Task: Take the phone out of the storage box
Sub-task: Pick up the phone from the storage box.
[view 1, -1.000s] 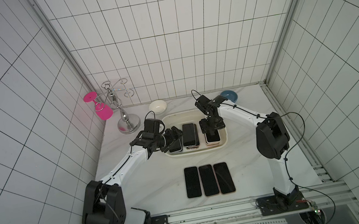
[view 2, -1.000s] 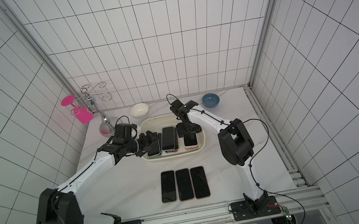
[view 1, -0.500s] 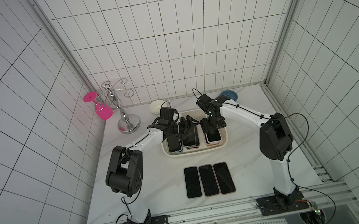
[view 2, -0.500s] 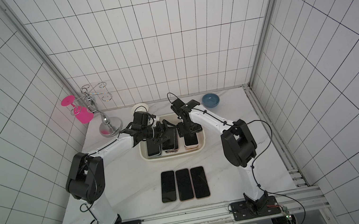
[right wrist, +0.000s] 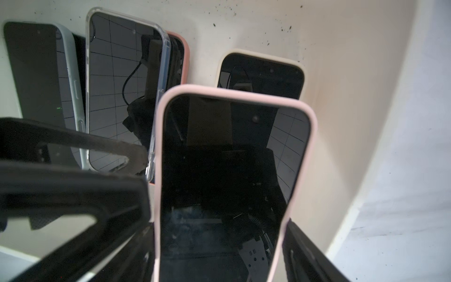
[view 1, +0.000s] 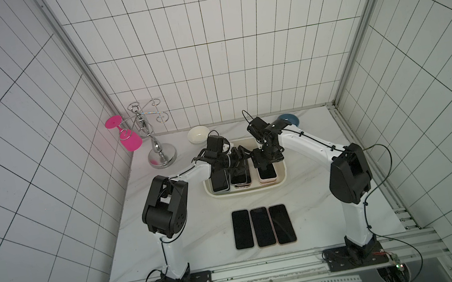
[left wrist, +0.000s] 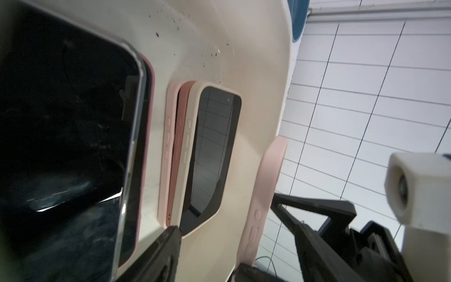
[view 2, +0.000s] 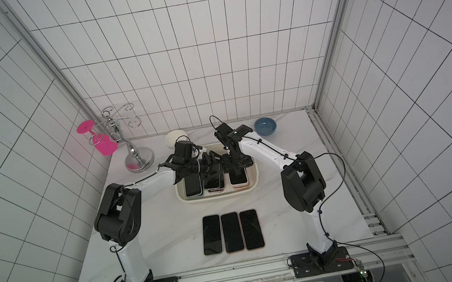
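Both arms reach over the storage box, which sits toward the back of the desk. The right hand has its fingers pressed on the two long edges of a pink-cased phone. That phone is raised and tilted, screen up, over the right end of the box, above a cream-cased phone lying on top of a small stack there. The left hand comes in from the other side over the middle of the box. Its fingers stand apart, and I can see nothing gripped between them. One fingertip is just beside the cream-cased phone's corner, though I cannot tell whether it touches. Further left in the box lie a clear-cased phone on top of a pink one and a pale-cased phone, all screen up. Nearer the robot, three phones lie side by side on the desk, well apart from the box. Behind the box are a white bowl and a blue bowl. In the far left corner a metal stand carries a pink glass hung upside down.
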